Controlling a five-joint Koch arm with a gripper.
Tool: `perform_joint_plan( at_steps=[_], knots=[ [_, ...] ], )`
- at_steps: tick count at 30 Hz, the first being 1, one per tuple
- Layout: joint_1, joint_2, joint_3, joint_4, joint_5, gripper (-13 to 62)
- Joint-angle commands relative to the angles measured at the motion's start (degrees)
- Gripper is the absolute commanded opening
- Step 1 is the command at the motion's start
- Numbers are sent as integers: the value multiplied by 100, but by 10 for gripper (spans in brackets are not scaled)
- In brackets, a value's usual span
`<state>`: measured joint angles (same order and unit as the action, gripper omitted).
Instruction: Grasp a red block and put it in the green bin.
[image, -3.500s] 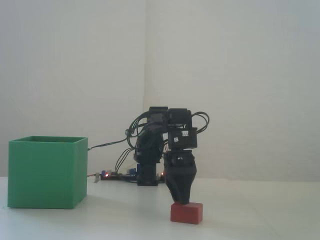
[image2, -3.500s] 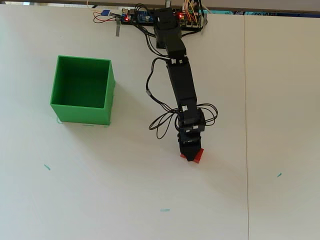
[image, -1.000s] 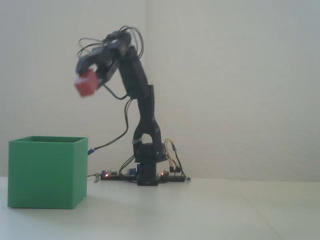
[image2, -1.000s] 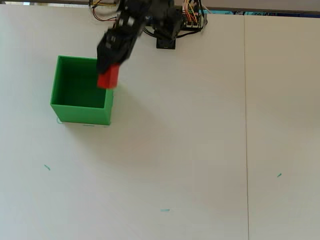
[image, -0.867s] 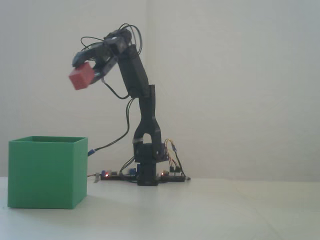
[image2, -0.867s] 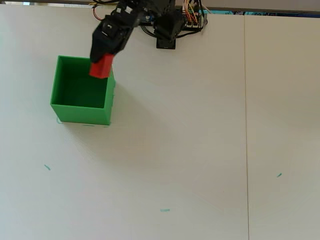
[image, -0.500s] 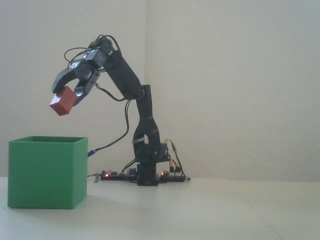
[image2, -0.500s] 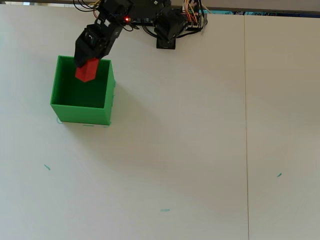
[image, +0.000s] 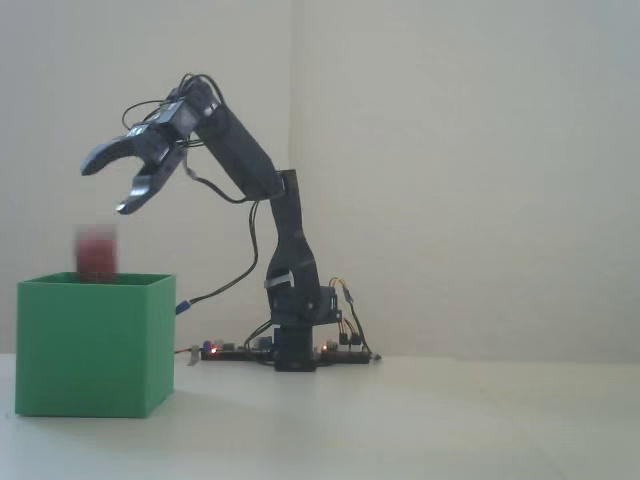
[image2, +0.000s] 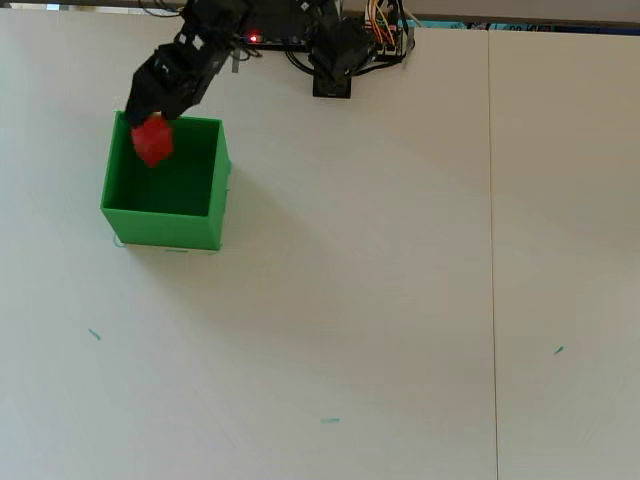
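Note:
The red block (image: 97, 254) is a blurred red shape in mid-air just above the rim of the green bin (image: 95, 345), free of the gripper. From overhead the red block (image2: 152, 140) shows over the far left part of the green bin (image2: 165, 225). My gripper (image: 105, 184) hangs open above the bin, its two jaws spread wide with nothing between them. In the overhead view the gripper (image2: 148, 103) sits over the bin's far edge.
The arm's base and circuit board (image2: 335, 45) sit at the far edge of the white table. Small teal marks (image2: 94, 335) dot the table in front of the bin. A seam (image2: 492, 250) runs down the table on the right.
The gripper has opened and let go of the red block, which has dropped from between the jaws to just above the bin's rim. The arm has reached slightly further left.

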<state>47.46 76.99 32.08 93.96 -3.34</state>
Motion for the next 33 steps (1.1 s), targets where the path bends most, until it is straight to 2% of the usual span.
perform_joint_plan(
  at_steps=[1,9,16,23,33],
  knots=[
    [62,97,-79,-246,-9,363],
    [-70,299,0,-246,0,360],
    [-1310,1424,439,-809,44,360],
    [-3138,2452,712,-949,712,339],
    [-3981,3437,721,-923,870,340]
  ],
)
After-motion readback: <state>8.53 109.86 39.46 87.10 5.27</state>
